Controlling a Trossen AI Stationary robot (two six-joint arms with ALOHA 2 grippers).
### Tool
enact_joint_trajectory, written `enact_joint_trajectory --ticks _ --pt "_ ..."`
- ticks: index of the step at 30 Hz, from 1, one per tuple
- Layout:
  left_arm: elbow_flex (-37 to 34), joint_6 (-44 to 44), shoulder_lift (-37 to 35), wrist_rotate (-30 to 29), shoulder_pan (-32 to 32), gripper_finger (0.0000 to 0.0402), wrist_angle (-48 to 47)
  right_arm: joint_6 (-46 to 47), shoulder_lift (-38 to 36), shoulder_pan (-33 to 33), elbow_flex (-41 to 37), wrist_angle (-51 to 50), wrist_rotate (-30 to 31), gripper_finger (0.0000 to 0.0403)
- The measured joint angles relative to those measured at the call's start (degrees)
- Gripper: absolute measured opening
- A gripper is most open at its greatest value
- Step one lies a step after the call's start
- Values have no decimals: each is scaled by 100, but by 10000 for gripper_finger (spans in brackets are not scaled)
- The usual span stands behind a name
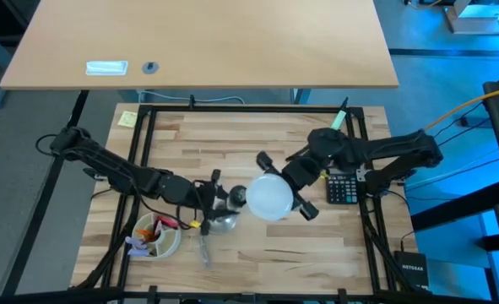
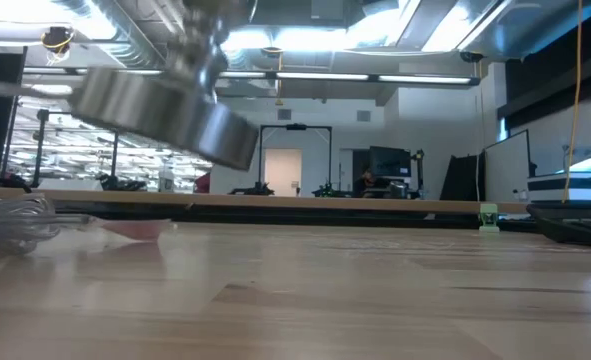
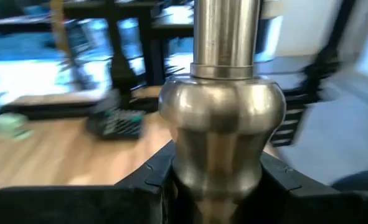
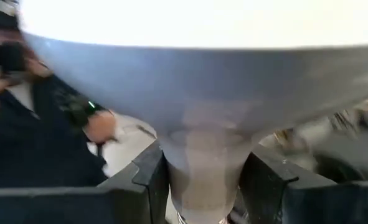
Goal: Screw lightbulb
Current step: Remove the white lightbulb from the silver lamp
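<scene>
The white lightbulb (image 1: 270, 196) hangs over the table's middle, with my right gripper (image 1: 293, 187) shut on it from the right. Just left of it is the shiny silver stand: its black socket top (image 1: 236, 198) is beside the bulb, and its flared foot (image 1: 222, 221) is toward the near edge. My left gripper (image 1: 215, 196) is shut on the stand. In the low view the foot (image 2: 165, 105) hangs tilted, well above the tabletop. Whether bulb and socket touch, I cannot tell. My left gripper pinches the stand's rounded bulge on its stem (image 3: 221, 124) between its two fingers (image 3: 152, 180), which lie across the stem and come in about level from the table's left. The stand is lifted clear and tilted. My right gripper pinches the bulb's narrow neck (image 4: 205, 168), just under the wide dome, between its two fingers (image 4: 149, 174). The fingers lie across the neck and come in about level from the table's right. The bulb is clear of the table.
A black calculator (image 1: 344, 187) lies right of the bulb, under my right arm. A white bowl (image 1: 154, 236) with small items sits near the front left. A yellow note (image 1: 127, 118) lies at the far left corner. Black frame rails (image 1: 249, 108) border the wooden top.
</scene>
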Motion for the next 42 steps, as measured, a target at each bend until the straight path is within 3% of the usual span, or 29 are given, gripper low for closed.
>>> enact_joint_trajectory --ticks 6,11,20,30,37,42 --pt "-6 248 -66 -1282 -37 122 -248 -37 -372 1 34 -1884 1420 153" --pt "-217 823 28 -1361 317 122 613 -137 -481 189 -91 -2441 2412 153" --pt "-836 851 452 -275 1438 122 2078 -271 -481 708 -773 -2447 3183 153" --pt "-898 1034 1333 524 2232 122 3186 -21 -481 1243 -1890 -1651 4234 153" --pt "-870 653 1954 691 2416 122 3672 427 -481 1389 -2363 -1392 4495 153" --pt "-868 559 2022 691 2460 136 3643 658 -485 1410 -2575 -1423 4596 153"
